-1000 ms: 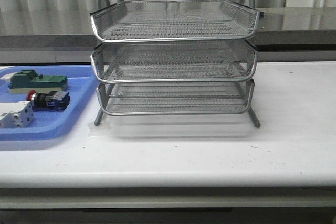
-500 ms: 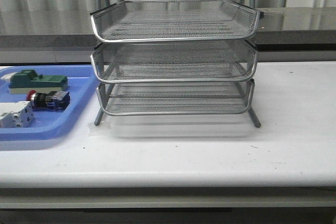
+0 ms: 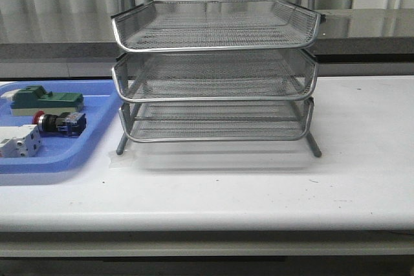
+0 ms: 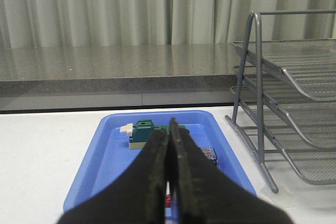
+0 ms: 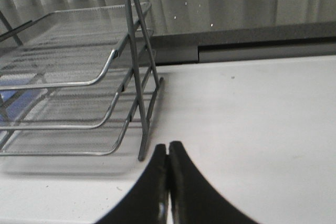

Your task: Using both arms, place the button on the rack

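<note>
**Button waits in the blue tray, both grippers pressed closed**

The button (image 3: 59, 123) lies on its side in the blue tray (image 3: 71, 158). Its red head points away from the rack (image 3: 215, 72), and its blue end points toward the rack. A green block (image 3: 46, 100) sits just behind it, and a white block (image 3: 18, 141) sits just in front of it. The tray's far left part is cut off in the front view.

No arm shows in the front view. The rack stands on the white table (image 3: 259, 185) just beside the tray. All three wire trays look bare.

The left gripper (image 4: 168, 148) is up above the tray's near end. Its two black fingers (image 4: 155, 166) are pressed together with nothing between them. The fingers hide most of the button. Only a bit of red shows low in the thin gap, and a bit of the blue end peeks out beside them. The green block lies just past the fingertips.

The right gripper (image 5: 168, 153) is also clenched tight and holds nothing. It hangs over bare table, near the rack's leg (image 5: 149, 116). The rack is blurry there and cut off at the edge. The button cannot be seen from this side.
</note>
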